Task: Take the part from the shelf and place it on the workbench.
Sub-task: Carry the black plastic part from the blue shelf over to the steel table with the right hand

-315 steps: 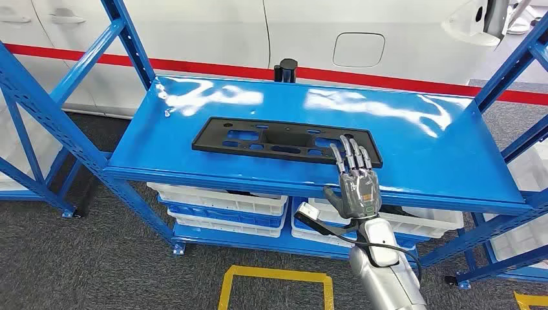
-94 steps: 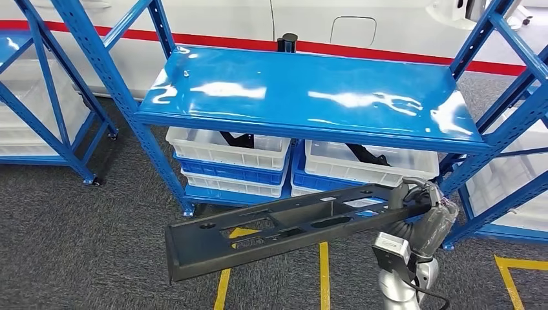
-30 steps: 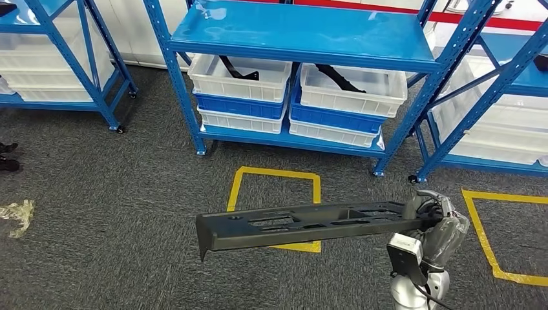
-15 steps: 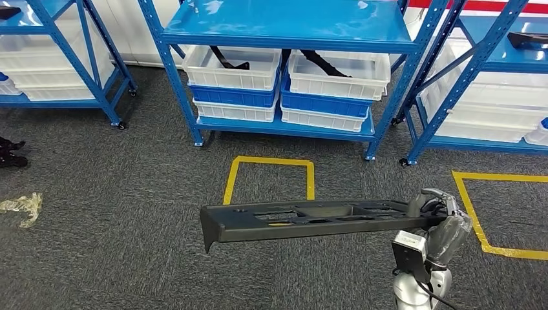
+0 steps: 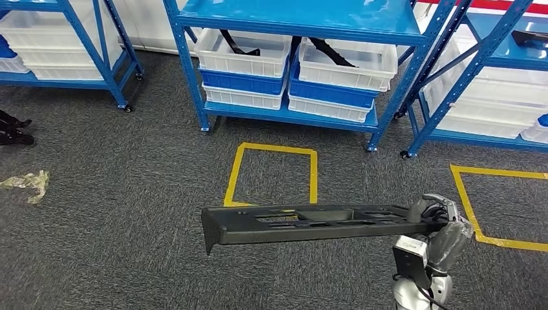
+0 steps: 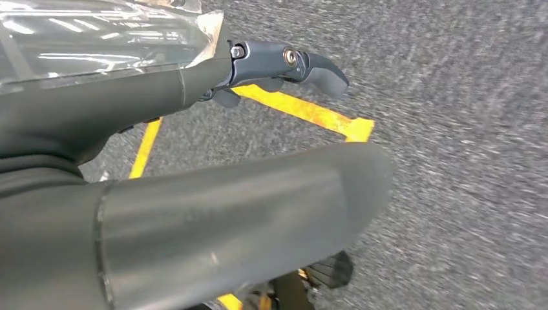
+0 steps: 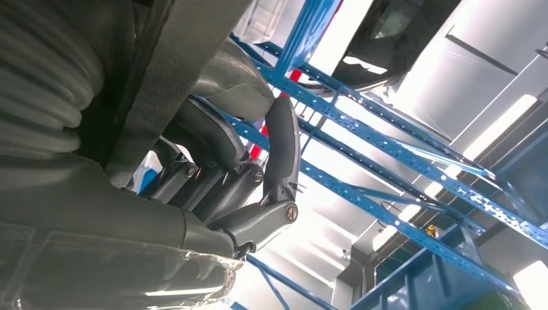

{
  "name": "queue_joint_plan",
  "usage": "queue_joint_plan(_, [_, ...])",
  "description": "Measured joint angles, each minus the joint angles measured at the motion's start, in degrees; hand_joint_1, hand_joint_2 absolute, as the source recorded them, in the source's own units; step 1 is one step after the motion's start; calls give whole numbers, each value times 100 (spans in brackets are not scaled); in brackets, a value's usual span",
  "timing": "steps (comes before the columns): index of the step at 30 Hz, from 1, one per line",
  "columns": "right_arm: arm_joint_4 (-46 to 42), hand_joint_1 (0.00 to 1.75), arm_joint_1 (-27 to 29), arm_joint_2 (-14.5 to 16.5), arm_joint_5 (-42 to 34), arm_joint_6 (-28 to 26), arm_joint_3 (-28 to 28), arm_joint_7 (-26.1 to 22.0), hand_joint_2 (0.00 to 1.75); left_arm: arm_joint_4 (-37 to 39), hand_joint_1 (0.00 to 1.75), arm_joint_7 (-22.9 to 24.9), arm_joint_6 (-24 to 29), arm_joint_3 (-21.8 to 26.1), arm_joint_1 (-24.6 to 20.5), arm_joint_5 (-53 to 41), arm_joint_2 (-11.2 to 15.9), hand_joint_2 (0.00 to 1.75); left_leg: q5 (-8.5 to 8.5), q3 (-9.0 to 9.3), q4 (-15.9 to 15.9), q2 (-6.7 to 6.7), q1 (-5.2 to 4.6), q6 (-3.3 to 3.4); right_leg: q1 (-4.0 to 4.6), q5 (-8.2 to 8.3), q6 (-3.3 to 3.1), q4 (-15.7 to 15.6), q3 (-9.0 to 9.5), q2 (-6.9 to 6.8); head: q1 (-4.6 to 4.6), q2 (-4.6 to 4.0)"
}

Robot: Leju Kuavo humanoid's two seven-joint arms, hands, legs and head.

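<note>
The long black part (image 5: pixel 304 223) juts out level to the left of the right hand (image 5: pixel 438 227), over the grey carpet (image 5: pixel 116 213) and a yellow floor square (image 5: pixel 271 174). That hand's fingers wrap one end, forearm upright. The left hand (image 6: pixel 161 206) hangs above the carpet, fingers apart, holding nothing

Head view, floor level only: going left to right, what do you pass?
Crumpled plastic scrap → yellow floor square → black part → right hand gripping its end → second yellow floor square.
</note>
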Motion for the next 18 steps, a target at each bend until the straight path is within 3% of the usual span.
queue_joint_plan(1, [1,175,3,-1,-2,0,-1,-1,175,0,0,1,3,0,1,0,1,0,59,-80,5,5,-6,1,0,-133,19,328,-54,1,0,0])
queue_joint_plan(2, [2,175,6,-1,-3,0,-1,-1,175,1,0,2,4,0,2,0,1,0,115,-159,12,10,-11,-4,0,-155,59,481,-15,1,1,0])
queue_joint_plan(3, [3,175,7,-1,-4,0,-1,0,175,1,0,3,5,0,2,0,1,0,168,-232,22,13,-13,-12,0,-80,111,407,134,1,2,-1])
queue_joint_plan(5, [3,175,-1,-1,-5,0,-1,0,175,2,0,5,6,0,2,0,1,0,266,-358,48,13,-14,-47,0,124,171,-348,716,0,2,-1])
queue_joint_plan(7, [1,175,-8,-1,-3,0,-1,-1,175,2,0,5,7,0,1,0,-1,0,359,-430,62,11,-29,-102,31,127,113,-1175,1255,7,-4,1])
queue_joint_plan(8, [1,175,-8,-1,-2,0,-1,-1,175,2,0,5,9,0,1,0,0,0,406,-446,61,11,-35,-128,50,83,65,-1378,1361,13,-8,1])
queue_joint_plan(10, [1,175,-1,-1,-3,0,-3,-1,175,2,0,5,14,2,7,0,0,0,486,-469,52,9,-38,-182,45,115,-21,-1421,1327,15,-13,1])
queue_joint_plan(11, [2,175,-3,-1,-3,0,-5,-1,175,2,0,5,17,4,12,0,2,0,438,-499,87,0,-30,-214,22,158,-74,-1419,1280,9,-14,1])
queue_joint_plan(13, [3,175,-8,5,-2,0,-6,-1,175,2,0,7,20,10,20,0,3,0,28,-617,411,-21,-6,-291,-28,276,-197,-1417,1185,-8,-27,1])
queue_joint_plan(15, [2,175,-6,14,1,1,-8,-1,175,2,0,5,22,14,19,-4,4,0,-569,-796,1143,-32,21,-361,-22,388,-249,-1401,1057,-15,-39,1])
queue_joint_plan(16, [2,175,-1,16,3,1,-11,-1,175,2,0,1,25,15,18,-7,5,0,-716,-864,1517,-34,35,-387,-20,439,-244,-1389,980,-15,-41,0])
queue_joint_plan(17, [1,175,5,17,1,1,-16,-1,175,2,0,-4,30,17,17,-9,7,0,-724,-875,1772,-33,49,-408,-19,484,-233,-1373,899,-16,-41,0])
queue_joint_plan(18, [1,175,13,18,-3,1,-21,-1,175,2,0,-8,35,21,17,-11,9,0,-604,-795,1824,-32,67,-421,-22,522,-218,-1351,822,-15,-42,0])
